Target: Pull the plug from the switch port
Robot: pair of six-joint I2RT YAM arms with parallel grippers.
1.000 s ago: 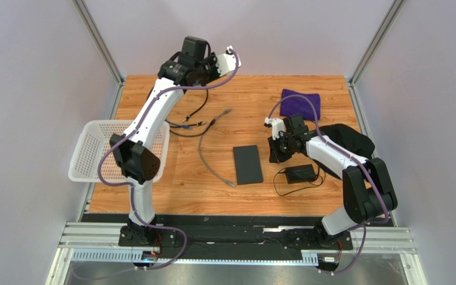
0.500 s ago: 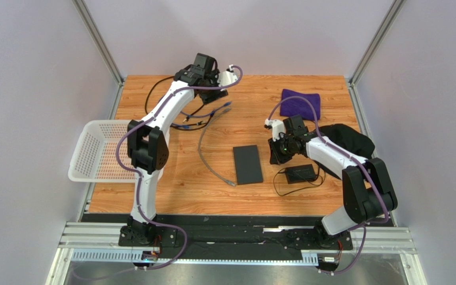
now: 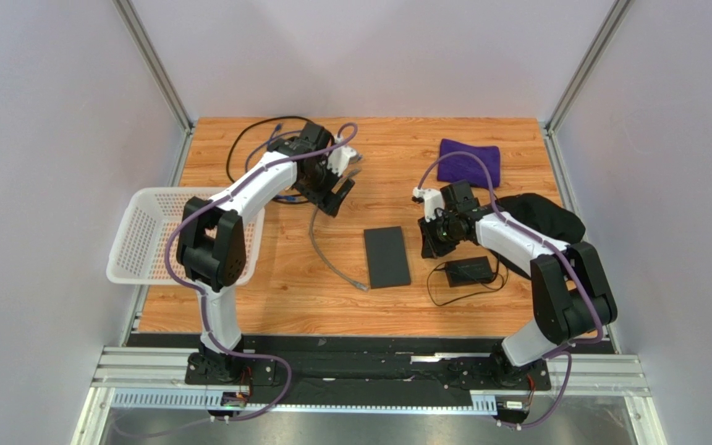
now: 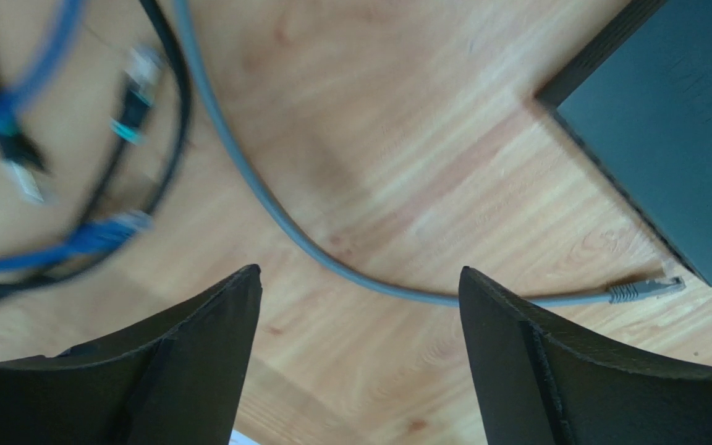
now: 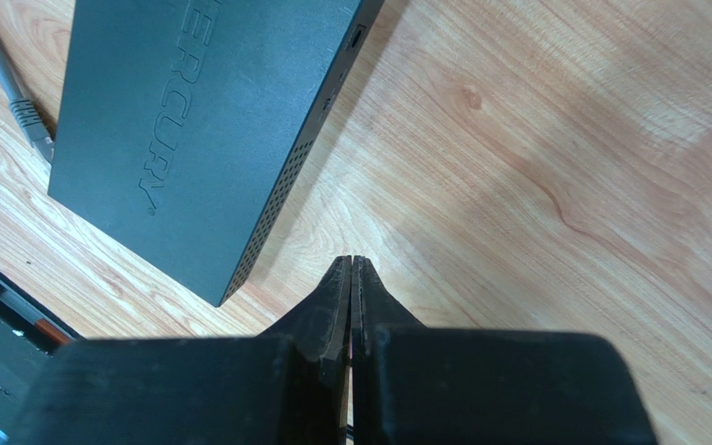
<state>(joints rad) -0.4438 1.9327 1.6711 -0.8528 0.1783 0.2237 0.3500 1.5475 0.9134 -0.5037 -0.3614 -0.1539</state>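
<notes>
Switch point(image 3: 387, 257): lies on table point(image 3: 285, 306), just beside closed, empty right gripper point(image 5: 350, 266).
Plug point(image 4: 646, 289): out of port, near switch.
Left gripper point(image 4: 360, 270): spread wide, above grey cable point(image 4: 332, 266).

My left arm has swung down from its raised pose at the back of the table point(image 3: 267, 311). The left gripper point(image 4: 360, 271) now hangs low over the gray cable point(image 4: 369, 281). Its jaws, shut a second ago, stand wide apart and empty. The black cable point(image 4: 183, 111) that hung from it now lies loose on the wood.
</notes>
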